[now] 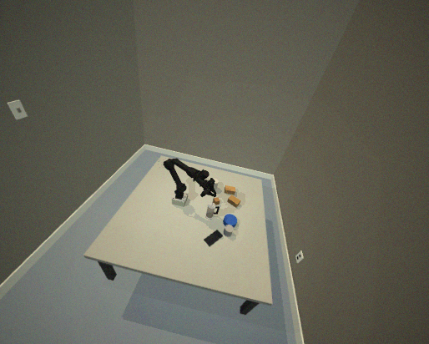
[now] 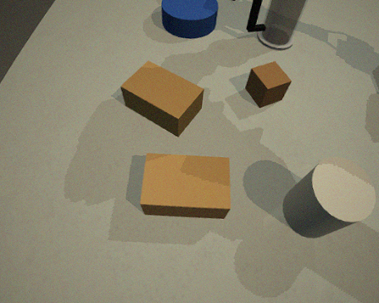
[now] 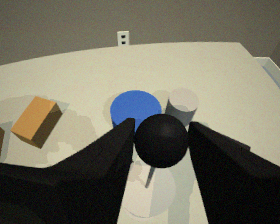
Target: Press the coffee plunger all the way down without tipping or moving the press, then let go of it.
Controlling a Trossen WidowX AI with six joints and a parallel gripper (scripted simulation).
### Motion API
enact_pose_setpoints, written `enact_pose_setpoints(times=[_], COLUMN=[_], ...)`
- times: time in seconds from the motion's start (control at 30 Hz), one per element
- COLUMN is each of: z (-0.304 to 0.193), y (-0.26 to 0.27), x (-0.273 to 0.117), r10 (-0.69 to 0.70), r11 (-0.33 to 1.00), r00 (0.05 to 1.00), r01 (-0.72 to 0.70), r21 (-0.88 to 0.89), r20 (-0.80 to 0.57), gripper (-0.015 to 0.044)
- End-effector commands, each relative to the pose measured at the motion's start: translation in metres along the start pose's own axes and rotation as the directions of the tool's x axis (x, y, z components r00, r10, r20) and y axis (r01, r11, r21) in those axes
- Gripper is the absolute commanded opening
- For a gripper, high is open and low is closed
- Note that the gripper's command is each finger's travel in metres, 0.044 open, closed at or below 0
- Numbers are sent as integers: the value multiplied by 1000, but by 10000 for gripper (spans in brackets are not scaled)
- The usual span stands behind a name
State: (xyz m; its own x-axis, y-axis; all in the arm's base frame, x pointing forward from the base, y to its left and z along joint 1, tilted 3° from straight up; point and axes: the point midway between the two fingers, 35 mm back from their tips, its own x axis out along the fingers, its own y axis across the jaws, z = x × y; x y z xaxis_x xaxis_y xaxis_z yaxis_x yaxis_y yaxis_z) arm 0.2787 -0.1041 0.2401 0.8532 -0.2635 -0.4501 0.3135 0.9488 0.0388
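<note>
Jaws pinching the plunger knob above the coffee press

In the wrist view the gripper [image 3: 161, 142] has its jaws closed against both sides of the black plunger knob [image 3: 161, 140], its thin rod running down to the press lid. The coffee press [image 1: 211, 209] stands upright on the desk [image 1: 158, 246], near the small brown cube [image 2: 268, 82], with the blue disc [image 3: 135, 108] and a grey cylinder [image 3: 181, 106] just beyond.

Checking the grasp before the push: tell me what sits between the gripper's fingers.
In the wrist view, the black plunger knob sits between the two fingers, which are shut on it. Its thin rod runs down to the press lid below.
</note>
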Motion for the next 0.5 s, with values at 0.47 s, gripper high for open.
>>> enact_pose_setpoints(times=[0.47], z=[-26], y=[-1], x=[21], r10=[-1], r11=[1000], r00=[1000], r01=[1], r21=[5], r20=[-11], gripper=[123])
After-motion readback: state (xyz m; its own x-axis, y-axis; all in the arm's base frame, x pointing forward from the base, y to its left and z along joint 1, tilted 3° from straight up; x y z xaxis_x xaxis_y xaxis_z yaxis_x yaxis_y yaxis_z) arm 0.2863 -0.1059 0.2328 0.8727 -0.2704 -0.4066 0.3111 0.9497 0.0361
